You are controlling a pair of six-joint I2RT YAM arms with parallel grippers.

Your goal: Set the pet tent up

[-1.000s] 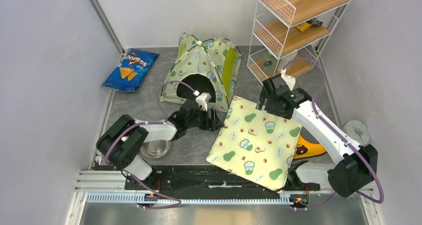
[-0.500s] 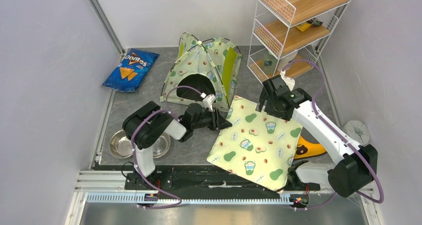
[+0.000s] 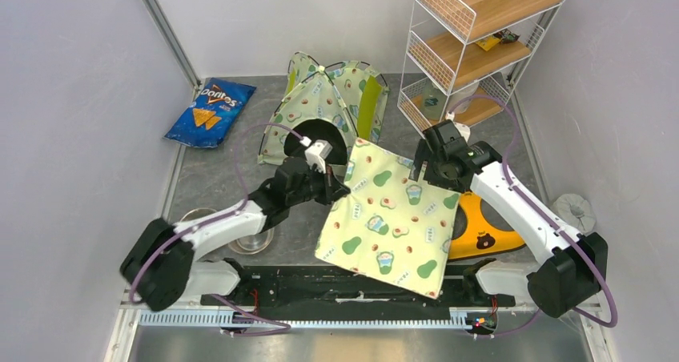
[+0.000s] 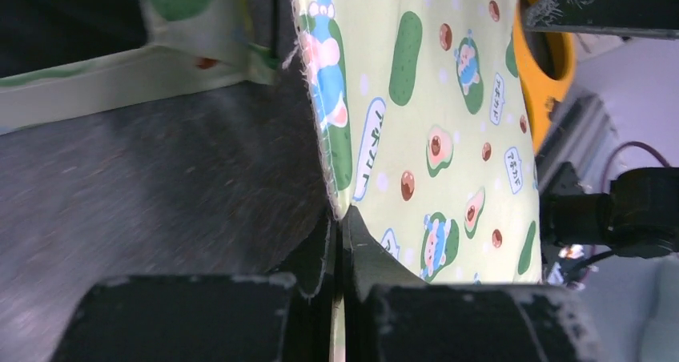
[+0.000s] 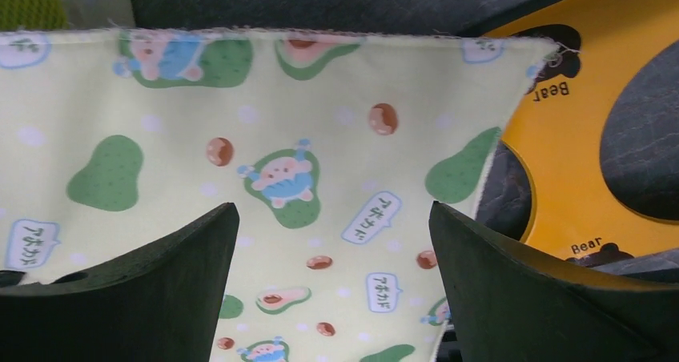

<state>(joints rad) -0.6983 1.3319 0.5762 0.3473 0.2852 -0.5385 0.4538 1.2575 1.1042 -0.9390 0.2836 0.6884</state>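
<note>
Pet tent upright, doorway facing the near side.
Left gripper clenched on mat edge; right gripper released.

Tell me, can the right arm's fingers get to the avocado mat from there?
Probably yes. The right fingers are open just above the far corner of the mat, and nothing sits between them and the cloth. The left fingers pinch its other side, so it may tug.
</note>
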